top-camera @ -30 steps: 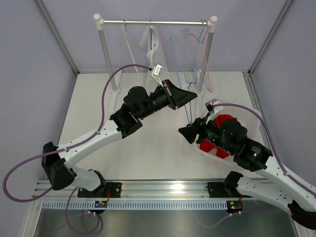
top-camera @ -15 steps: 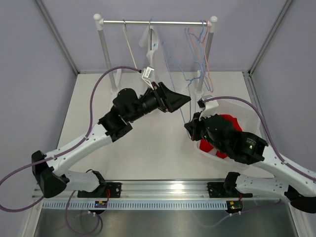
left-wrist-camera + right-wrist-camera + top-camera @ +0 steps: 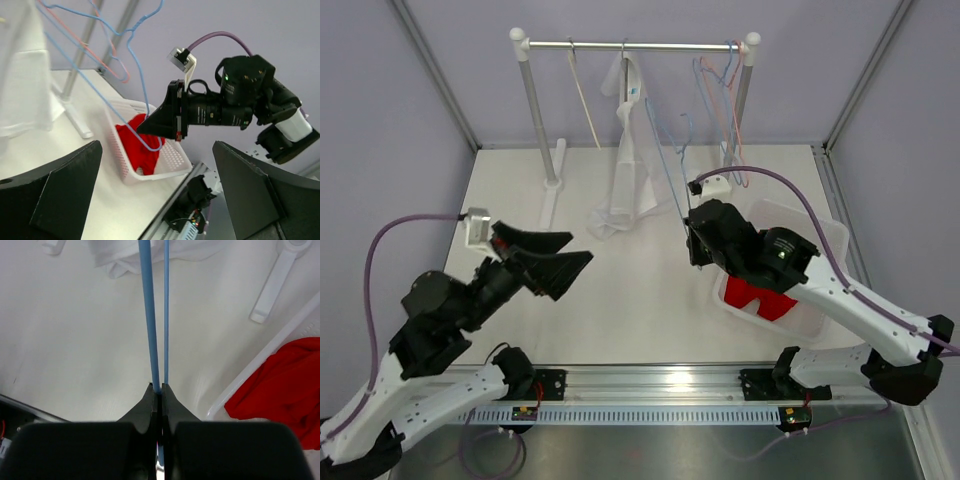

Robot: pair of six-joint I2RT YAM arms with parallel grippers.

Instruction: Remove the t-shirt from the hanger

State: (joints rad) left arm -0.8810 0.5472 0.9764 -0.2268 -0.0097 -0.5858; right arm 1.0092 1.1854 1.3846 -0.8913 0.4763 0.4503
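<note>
T-shirt (image 3: pixel 623 170) lies farthest back; findings run from the near edge. Left gripper (image 3: pixel 580 247): fingers spread wide, holding nothing, above the table (image 3: pixel 620 300). Right gripper (image 3: pixel 160 387): fingers pinched tight on the blue hanger (image 3: pixel 150 315) wire, beside the white basket (image 3: pixel 825 228) of red cloth (image 3: pixel 760 297). Beyond, the white shirt hangs from the rail (image 3: pixel 660 44), hem pooled on the table.

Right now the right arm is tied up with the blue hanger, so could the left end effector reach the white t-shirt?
Probably yes. The left end effector is open with the white t-shirt off to its left, nothing standing between; the right end effector grips the blue hanger to one side.
</note>
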